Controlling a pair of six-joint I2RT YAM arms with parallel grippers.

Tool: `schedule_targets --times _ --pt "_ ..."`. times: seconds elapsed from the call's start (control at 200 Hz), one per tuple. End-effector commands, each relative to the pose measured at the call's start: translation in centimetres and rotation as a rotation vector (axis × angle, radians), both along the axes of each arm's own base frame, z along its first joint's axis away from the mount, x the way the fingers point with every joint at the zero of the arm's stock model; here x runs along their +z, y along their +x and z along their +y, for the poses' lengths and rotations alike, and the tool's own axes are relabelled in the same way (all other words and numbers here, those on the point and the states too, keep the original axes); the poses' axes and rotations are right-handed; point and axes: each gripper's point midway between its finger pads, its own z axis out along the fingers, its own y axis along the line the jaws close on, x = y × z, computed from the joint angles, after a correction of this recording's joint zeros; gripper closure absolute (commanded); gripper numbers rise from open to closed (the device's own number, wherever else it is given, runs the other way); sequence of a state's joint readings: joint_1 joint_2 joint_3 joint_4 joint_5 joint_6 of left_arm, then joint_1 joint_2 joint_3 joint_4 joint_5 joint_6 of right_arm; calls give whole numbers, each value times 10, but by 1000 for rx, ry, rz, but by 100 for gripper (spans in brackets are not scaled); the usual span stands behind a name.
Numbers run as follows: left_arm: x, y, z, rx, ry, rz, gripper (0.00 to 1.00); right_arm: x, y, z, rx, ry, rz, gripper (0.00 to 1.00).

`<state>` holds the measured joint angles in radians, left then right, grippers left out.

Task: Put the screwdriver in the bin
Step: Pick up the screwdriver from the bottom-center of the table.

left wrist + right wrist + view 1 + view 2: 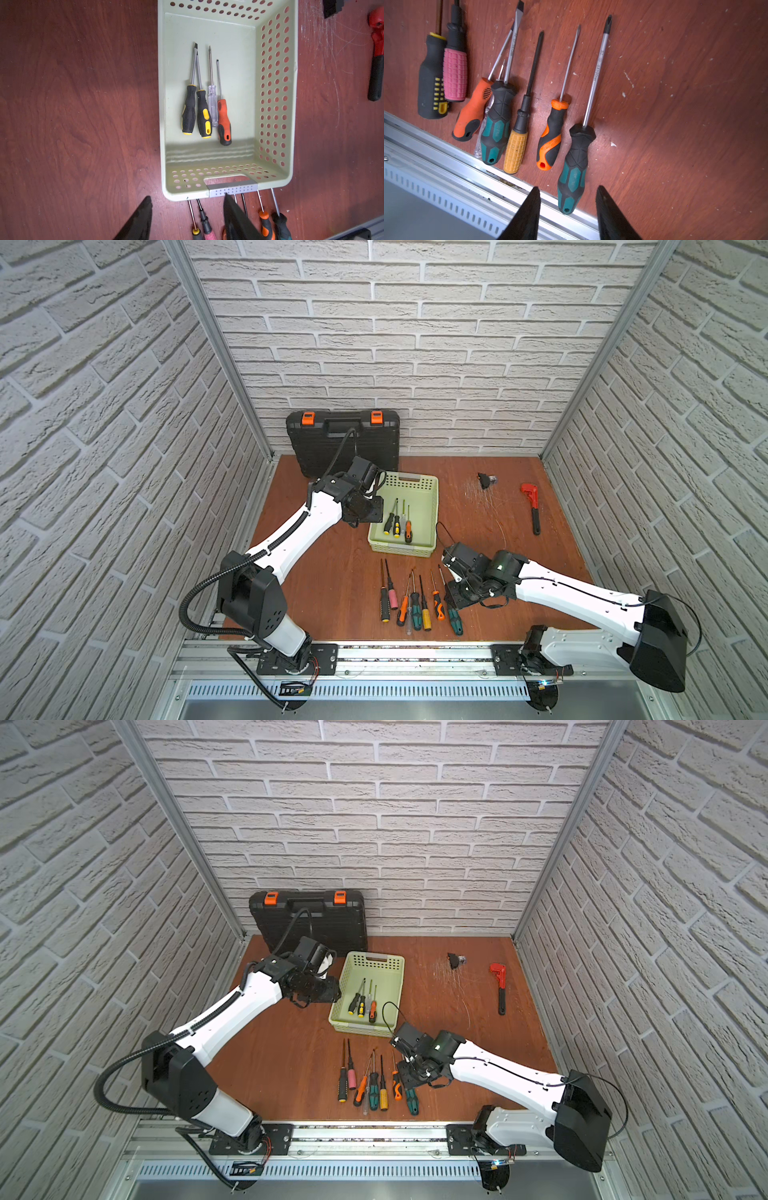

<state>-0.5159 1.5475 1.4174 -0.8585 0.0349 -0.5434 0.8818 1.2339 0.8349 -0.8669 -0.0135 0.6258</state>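
The pale green bin (pixel 433 510) (pixel 398 990) (pixel 274 93) stands mid-table, and several screwdrivers (pixel 397 522) (pixel 204 112) lie side by side on its floor. More screwdrivers (pixel 415 601) lie in a row on the table in front of it. My left gripper (pixel 365 512) (pixel 187 198) hangs open and empty over the bin's left side. My right gripper (pixel 455 599) (pixel 568 190) is open above the butt end of the teal-handled screwdriver (pixel 456 619) (pixel 412 1101) (pixel 575 166) at the row's right end. Its fingertips straddle the handle without gripping it.
A black toolcase (pixel 343 443) with orange latches leans on the back wall behind the bin. A red pipe wrench (pixel 532 506) and a small black part (pixel 484 480) lie at the back right. An aluminium rail (pixel 415 649) (pixel 446 145) edges the table front, just in front of the handles.
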Motion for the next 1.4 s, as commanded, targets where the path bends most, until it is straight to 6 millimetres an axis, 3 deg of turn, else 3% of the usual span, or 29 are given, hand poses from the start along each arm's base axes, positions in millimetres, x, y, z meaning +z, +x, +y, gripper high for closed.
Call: schedule_targets --times 0.0,0.31,0.86,1.08,1.39 --pt "11 0 8 31 -17 -53 43 -17 4 -2 -34 -36 -4 52" --pt "10 -12 26 70 -1 -60 42 -37 7 -4 -42 -84 10 54" --pt "13 -20 38 102 6 -68 42 -63 4 -5 -42 -126 53 58" --pt "16 -22 42 110 12 -73 42 -75 -3 -12 -43 -139 73 64" --pt "20 -31 49 130 14 -79 42 -69 0 -16 -56 -137 37 93"
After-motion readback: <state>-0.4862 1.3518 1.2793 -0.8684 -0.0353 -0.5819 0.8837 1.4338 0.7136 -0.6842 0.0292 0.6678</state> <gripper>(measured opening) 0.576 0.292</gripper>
